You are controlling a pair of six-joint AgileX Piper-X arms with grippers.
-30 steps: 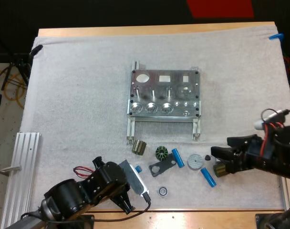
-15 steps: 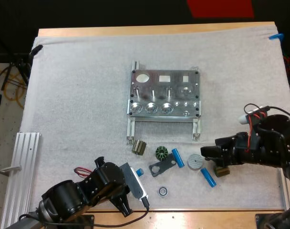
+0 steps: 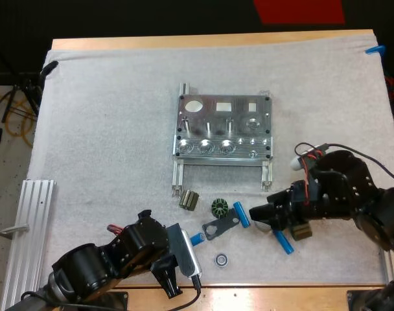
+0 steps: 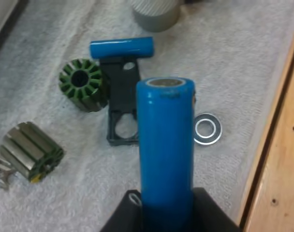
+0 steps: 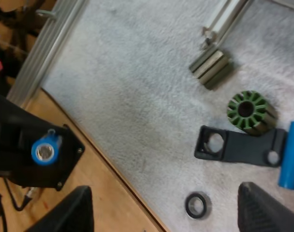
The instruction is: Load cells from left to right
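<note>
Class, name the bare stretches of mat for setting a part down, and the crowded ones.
Bare: mat left, right and beyond the metal fixture. Crowded: the near strip between the left gripper and right gripper, around the green stator and black bracket.

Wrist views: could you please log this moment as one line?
left gripper: shut on bright blue cylinder | right gripper: open beside lying blue cylinder | silver metal fixture: unloaded

A green toothed ring (image 3: 219, 208) sat beside a black bracket (image 3: 221, 227), a small bearing (image 3: 221, 260) nearby; a ribbed aluminium rail (image 3: 28, 233) flanked the white mat's (image 3: 106, 129) left edge.
</note>
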